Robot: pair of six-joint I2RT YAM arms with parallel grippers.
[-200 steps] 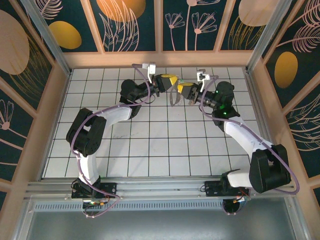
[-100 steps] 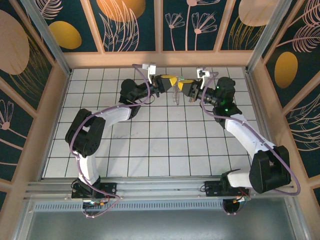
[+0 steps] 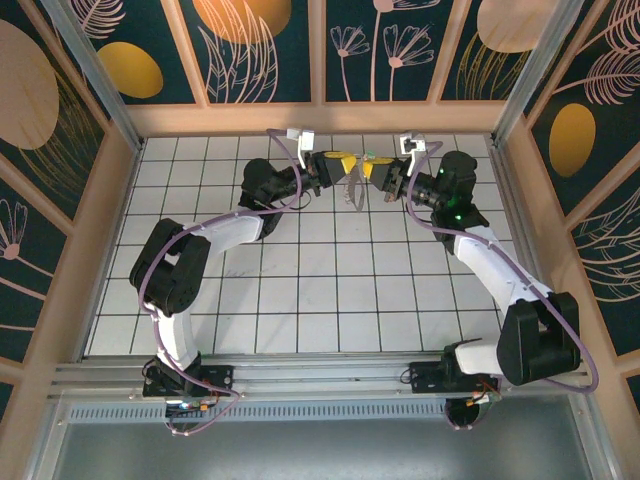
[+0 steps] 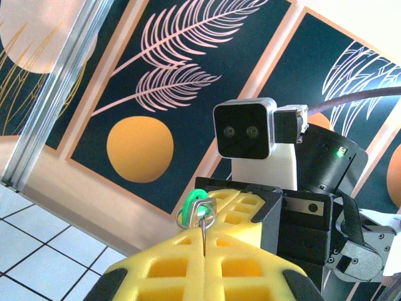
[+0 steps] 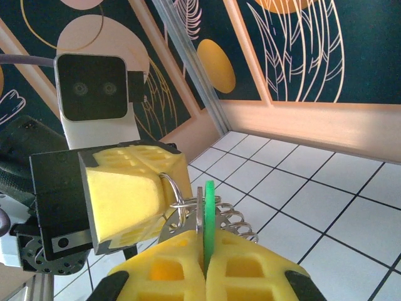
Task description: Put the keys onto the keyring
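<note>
Threading seems in hand: left gripper point(image 4: 203, 246) clamps the keyring point(image 5: 171, 190), right gripper point(image 5: 207, 256) pinches the green key point(image 5: 208, 202), which probably needs careful turning next.

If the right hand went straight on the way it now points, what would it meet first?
Most likely the left hand: its yellow pads sit directly ahead, almost tip to tip, shut on the keyring. The green key in the right hand reaches that ring. Exact gap unclear.
</note>
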